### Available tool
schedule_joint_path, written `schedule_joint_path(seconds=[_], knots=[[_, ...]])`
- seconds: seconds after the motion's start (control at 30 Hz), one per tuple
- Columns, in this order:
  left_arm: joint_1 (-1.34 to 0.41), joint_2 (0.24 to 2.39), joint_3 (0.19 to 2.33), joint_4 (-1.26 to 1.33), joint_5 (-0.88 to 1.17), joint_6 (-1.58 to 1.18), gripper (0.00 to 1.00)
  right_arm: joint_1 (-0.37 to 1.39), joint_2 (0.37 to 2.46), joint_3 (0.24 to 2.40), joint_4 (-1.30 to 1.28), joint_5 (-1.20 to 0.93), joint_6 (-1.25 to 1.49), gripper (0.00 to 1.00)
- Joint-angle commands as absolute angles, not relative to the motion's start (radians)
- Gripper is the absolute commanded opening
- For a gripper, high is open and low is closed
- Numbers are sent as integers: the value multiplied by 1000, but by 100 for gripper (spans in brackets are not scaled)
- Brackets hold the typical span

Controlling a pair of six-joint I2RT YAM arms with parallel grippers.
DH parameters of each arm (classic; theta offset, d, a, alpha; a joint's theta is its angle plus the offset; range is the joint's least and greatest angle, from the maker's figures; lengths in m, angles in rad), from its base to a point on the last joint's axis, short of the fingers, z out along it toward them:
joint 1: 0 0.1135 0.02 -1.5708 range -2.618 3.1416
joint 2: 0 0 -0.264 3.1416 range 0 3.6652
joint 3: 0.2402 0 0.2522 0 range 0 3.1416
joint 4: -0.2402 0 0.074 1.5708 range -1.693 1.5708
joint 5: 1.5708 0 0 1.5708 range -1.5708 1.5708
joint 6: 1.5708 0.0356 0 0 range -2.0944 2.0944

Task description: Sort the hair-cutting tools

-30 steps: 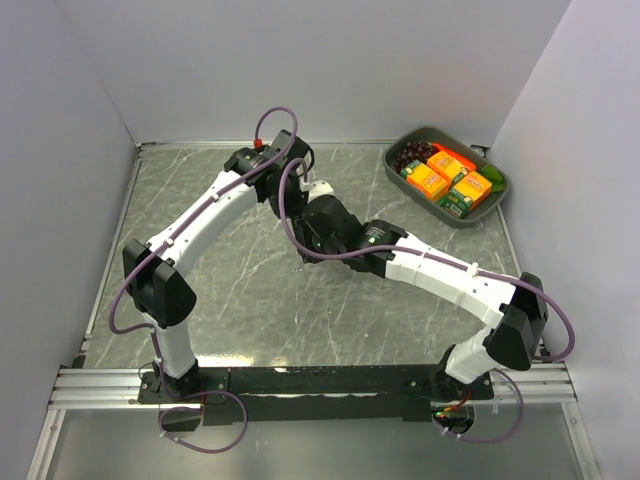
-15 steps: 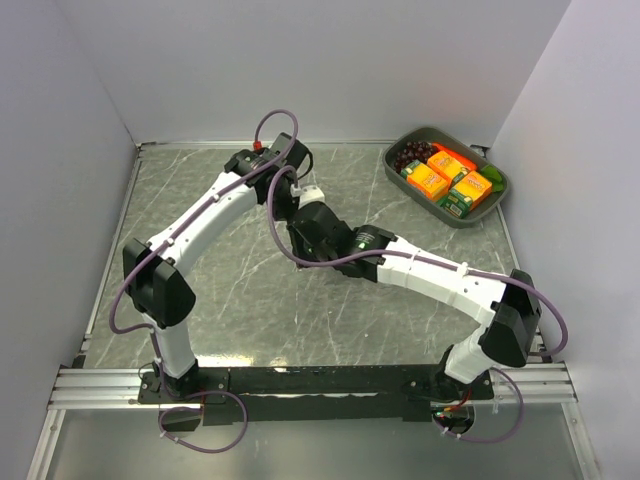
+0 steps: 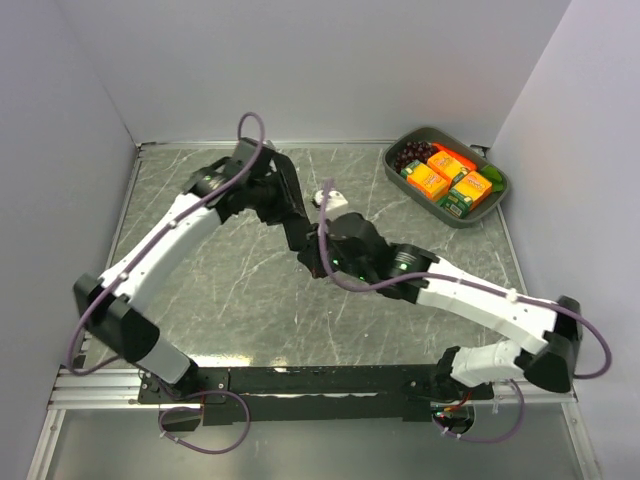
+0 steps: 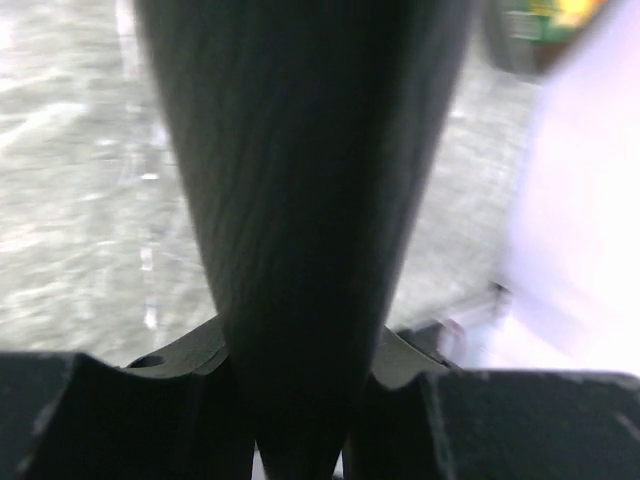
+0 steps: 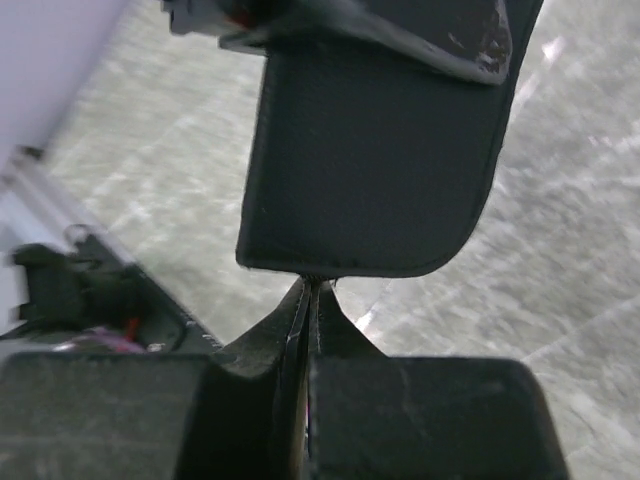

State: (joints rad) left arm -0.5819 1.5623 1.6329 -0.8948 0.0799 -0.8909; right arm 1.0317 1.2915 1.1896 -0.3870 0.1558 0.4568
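Hair-cutting tools are out of sight, probably inside the black case (image 5: 375, 160). The left pincer (image 4: 300, 380) clamps the case, whose length runs straight away from the right pincer (image 5: 312, 295), pinched fully closed on its near edge.

The counter (image 3: 240, 300) is a grey, white-veined, marble-look surface enclosed by pale walls. At the upper right of the frame a dark grey oval tray (image 3: 490, 210) rests directly on it, filled with orange boxes, green packs and dark grapes. A black base rail (image 3: 320, 380) runs along its lower edge.
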Motion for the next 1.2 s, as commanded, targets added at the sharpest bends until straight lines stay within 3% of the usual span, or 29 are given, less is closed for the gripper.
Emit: schedule_joint_path(seconds=[0.0, 0.37, 0.57, 0.6, 0.63, 0.67, 0.77, 0.93, 1.17], knots=[[-509, 1440, 1626, -715, 261, -822, 19, 1029, 1163, 1125, -391, 114, 420, 0], [-472, 1390, 1477, -480, 587, -867, 20, 1009, 1035, 1071, -483, 81, 356, 0], [-471, 1393, 1474, -480, 555, -874, 15, 999, 1048, 1120, -508, 55, 330, 0], [-469, 1393, 1476, -483, 537, -887, 12, 1000, 1072, 1129, -500, 48, 334, 3], [-471, 1394, 1476, -483, 523, -896, 2, 1000, 1083, 1135, -489, 37, 342, 12], [-471, 1396, 1483, -491, 505, -911, 1, 1002, 1091, 1146, -476, 26, 347, 27], [-472, 1422, 1534, -583, 390, -936, 1, 1002, 1147, 1187, -454, 75, 356, 44], [-482, 1503, 1678, -814, 131, -933, 1, 1006, 1255, 1270, -465, 152, 353, 51], [-486, 1614, 1793, -1008, 3, -933, 1, 1019, 1382, 1382, -486, 232, 360, 54]])
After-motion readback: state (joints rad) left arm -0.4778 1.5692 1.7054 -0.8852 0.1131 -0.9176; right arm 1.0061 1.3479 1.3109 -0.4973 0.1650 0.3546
